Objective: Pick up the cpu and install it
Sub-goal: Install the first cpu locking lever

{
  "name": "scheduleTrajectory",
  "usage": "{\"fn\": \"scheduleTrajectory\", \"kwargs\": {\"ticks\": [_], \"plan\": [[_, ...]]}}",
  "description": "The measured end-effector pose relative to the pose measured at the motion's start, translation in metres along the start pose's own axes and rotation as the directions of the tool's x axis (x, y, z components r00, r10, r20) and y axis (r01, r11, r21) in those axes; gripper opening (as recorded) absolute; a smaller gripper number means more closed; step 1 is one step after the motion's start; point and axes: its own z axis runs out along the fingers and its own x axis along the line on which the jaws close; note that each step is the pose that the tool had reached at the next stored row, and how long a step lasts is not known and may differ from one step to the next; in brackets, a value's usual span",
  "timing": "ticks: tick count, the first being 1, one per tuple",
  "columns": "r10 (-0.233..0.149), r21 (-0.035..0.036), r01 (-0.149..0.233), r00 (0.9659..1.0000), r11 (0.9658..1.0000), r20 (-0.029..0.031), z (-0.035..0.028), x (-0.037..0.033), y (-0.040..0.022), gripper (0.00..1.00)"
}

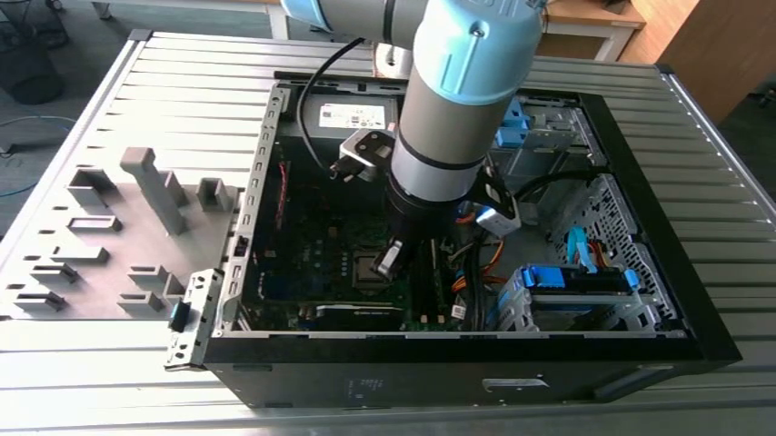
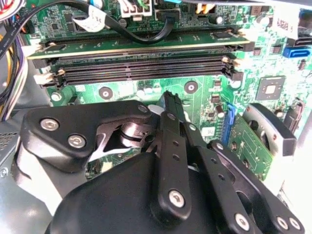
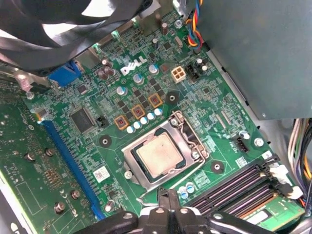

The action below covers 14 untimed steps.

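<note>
The cpu is a small silvery-grey square lying flat inside the metal socket frame on the green motherboard. In the first wrist view my gripper hovers just beside the socket's edge, fingers pressed together with nothing between them. The second wrist view shows the same black fingertips shut over the board, near the memory slots. In the exterior view the gripper reaches down into the open computer case, right next to the socket.
Black memory slots run close to the gripper, and a long blue slot lies on the board's other side. Cables and a blue drive cage crowd the case. A grey tray with plastic blocks sits at the exterior view's left.
</note>
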Motion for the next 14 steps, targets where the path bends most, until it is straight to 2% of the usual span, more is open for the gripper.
{"fn": "scheduleTrajectory", "kwargs": {"ticks": [6, 14], "plan": [[0.004, 0.0018, -0.004, 1.0000, 1.0000, -0.0011, 0.0003, -0.0031, 0.0046, 0.11], [0.017, 0.0055, -0.017, 0.9999, 0.9998, 0.0000, 0.0011, 0.0014, 0.0125, 0.11]]}}
